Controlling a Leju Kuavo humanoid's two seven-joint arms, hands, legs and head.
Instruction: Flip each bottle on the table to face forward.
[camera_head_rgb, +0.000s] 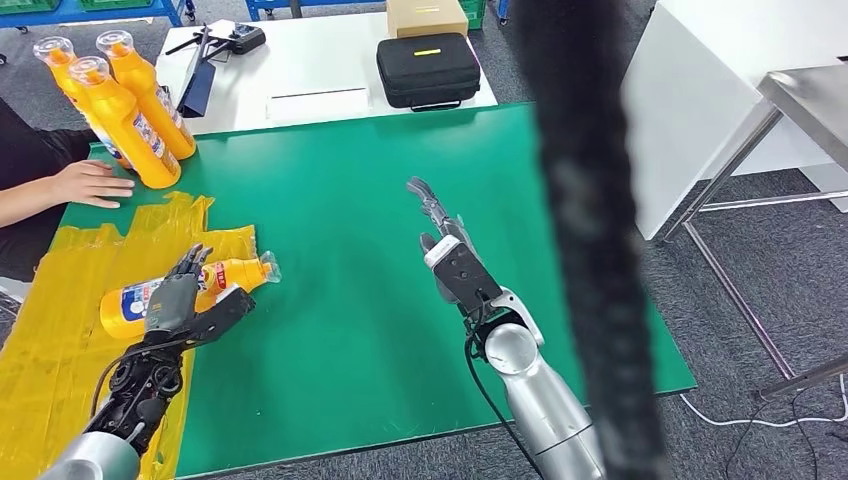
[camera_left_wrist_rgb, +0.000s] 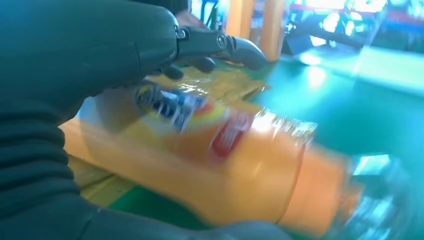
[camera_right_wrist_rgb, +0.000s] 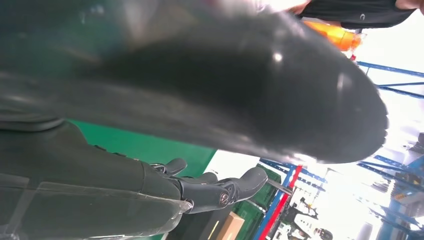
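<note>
Here, the left hand (camera_head_rgb: 178, 300) is hovering open over the lying orange plastic bottle (camera_head_rgb: 222, 277) on the green table mat (camera_head_rgb: 340, 330), at eight o'clock near the yellow taped patch (camera_head_rgb: 50, 340) — cap pointing toward three o'clock. The right hand (camera_head_rgb: 447, 250) is hovering mid-mat, fingers apart and holding nothing. Three upright orange bottles (camera_head_rgb: 120, 110) are standing at ten o'clock by a person's hand (camera_head_rgb: 90, 184).

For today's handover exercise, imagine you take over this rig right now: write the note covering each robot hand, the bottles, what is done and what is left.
Left robot hand: open, above the lying orange bottle over the yellow sheet, cap toward the table's middle.
Right robot hand: open, above the green mat, holding nothing.
Three orange bottles stand upright at the far left corner, beside a person's hand.
Done: those three appear finished.
Left: grasp the lying bottle and stand it up, facing forward.
</note>
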